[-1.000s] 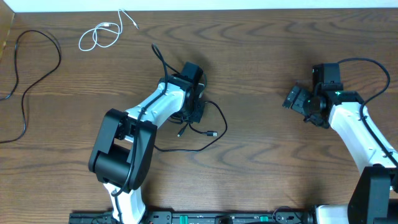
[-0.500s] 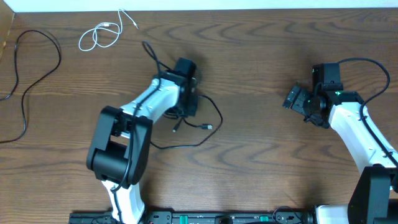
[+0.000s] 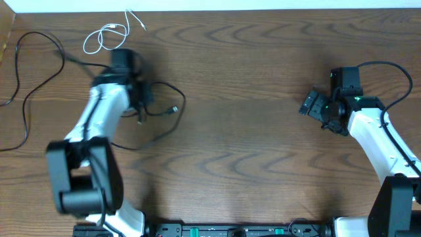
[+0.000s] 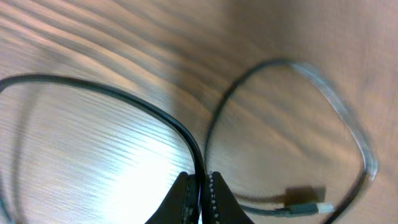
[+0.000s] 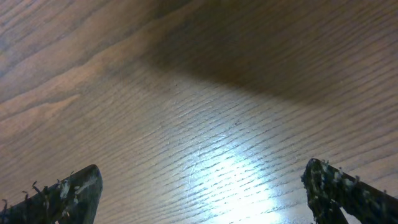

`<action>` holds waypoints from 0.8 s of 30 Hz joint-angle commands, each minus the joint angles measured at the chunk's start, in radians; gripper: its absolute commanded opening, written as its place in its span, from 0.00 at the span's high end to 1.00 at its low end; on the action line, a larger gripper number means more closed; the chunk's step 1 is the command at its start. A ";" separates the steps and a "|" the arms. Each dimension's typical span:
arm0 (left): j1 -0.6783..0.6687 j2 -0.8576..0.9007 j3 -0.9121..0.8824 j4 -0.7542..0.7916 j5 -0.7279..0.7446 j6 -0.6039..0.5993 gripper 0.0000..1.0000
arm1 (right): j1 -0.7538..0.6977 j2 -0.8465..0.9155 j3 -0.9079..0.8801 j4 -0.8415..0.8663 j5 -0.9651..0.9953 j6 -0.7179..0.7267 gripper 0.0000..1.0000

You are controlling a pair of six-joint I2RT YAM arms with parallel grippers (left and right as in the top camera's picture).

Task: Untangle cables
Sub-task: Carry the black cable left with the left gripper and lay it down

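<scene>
Now L gripper (image 4: 200, 186) pinches thin black cable (image 4: 124, 99), loop at 3 o'clock on grainy table (image 5: 186, 74); R gripper (image 5: 205, 186) spread wide.

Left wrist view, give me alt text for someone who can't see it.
The left hand is shut on a thin black cable over a wooden table. A loop curls right and ends in a small plug; the picture is blurred.

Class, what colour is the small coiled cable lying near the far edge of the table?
The coiled cable is white, clearest in the overhead view.
</scene>
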 commanded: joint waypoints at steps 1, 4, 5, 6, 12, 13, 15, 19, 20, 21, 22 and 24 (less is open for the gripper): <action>0.116 -0.040 0.002 0.042 -0.027 -0.072 0.93 | -0.002 0.006 0.000 -0.001 0.012 -0.006 0.01; 0.212 -0.041 0.002 0.062 -0.027 -0.122 0.93 | -0.002 0.006 0.000 -0.001 0.012 -0.006 0.01; 0.248 -0.041 0.002 0.068 -0.027 -0.136 0.93 | -0.002 0.006 0.000 -0.001 0.012 -0.006 0.01; 0.277 -0.041 0.002 0.070 -0.027 -0.138 0.93 | -0.002 0.006 0.000 -0.001 0.012 -0.006 0.01; 0.404 -0.041 0.002 0.076 -0.024 -0.147 0.93 | -0.002 0.006 0.000 -0.001 0.012 -0.006 0.01; 0.418 -0.041 0.002 0.084 -0.024 -0.147 0.93 | -0.002 0.006 0.000 -0.001 0.012 -0.006 0.01; 0.439 -0.041 0.002 0.106 -0.037 -0.148 0.93 | -0.002 0.006 0.000 -0.001 0.012 -0.006 0.01; 0.465 -0.041 0.002 0.147 -0.188 -0.148 0.93 | -0.002 0.006 0.000 -0.001 0.012 -0.006 0.01; 0.472 -0.041 0.002 0.156 -0.256 -0.146 0.92 | -0.002 0.006 0.000 -0.001 0.012 -0.006 0.01; 0.478 -0.041 0.002 0.163 -0.314 -0.146 0.93 | -0.002 0.006 0.000 -0.001 0.012 -0.006 0.01; 0.484 -0.041 0.002 0.169 -0.364 -0.133 0.93 | -0.002 0.006 0.000 -0.002 0.012 -0.006 0.01; 0.504 -0.041 0.002 0.179 -0.414 -0.104 0.92 | -0.002 0.006 0.000 -0.001 0.012 -0.006 0.01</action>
